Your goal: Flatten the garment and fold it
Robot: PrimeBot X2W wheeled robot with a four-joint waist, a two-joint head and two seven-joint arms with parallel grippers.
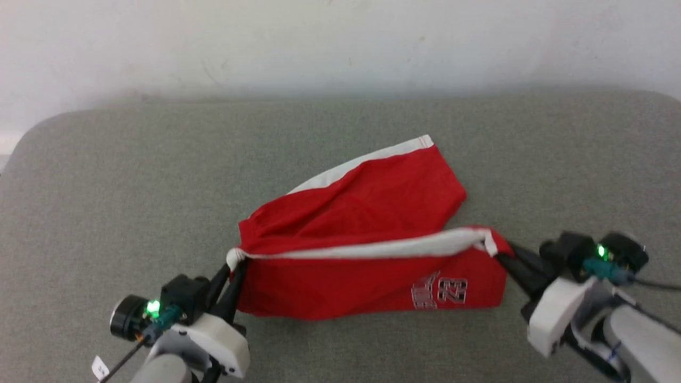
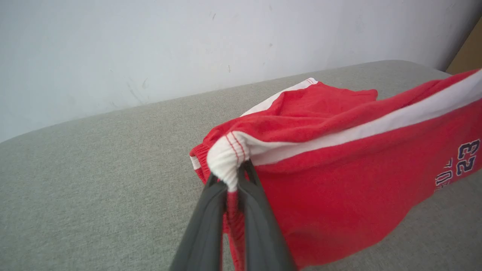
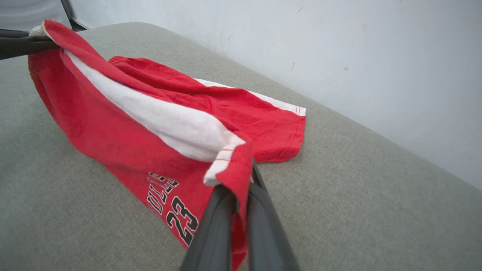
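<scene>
My left gripper [image 1: 234,264] at lower left clenched on the ribbed waistband corner of the red basketball shorts [image 1: 367,213], my right gripper [image 1: 503,254] at right clamped on a leg hem, white stripe edge taut between, shorts mid-frame on the grey cushion [image 1: 106,186], open cushion on every side.

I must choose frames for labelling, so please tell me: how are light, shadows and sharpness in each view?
Head view: soft even light, the whole picture slightly hazy, green wrist lamps glowing. Left wrist view: the garment sharp, a faint shadow under it on the grey surface, the left gripper soft. Right wrist view: the "23" print crisp, the right gripper blurred near the lens.
</scene>
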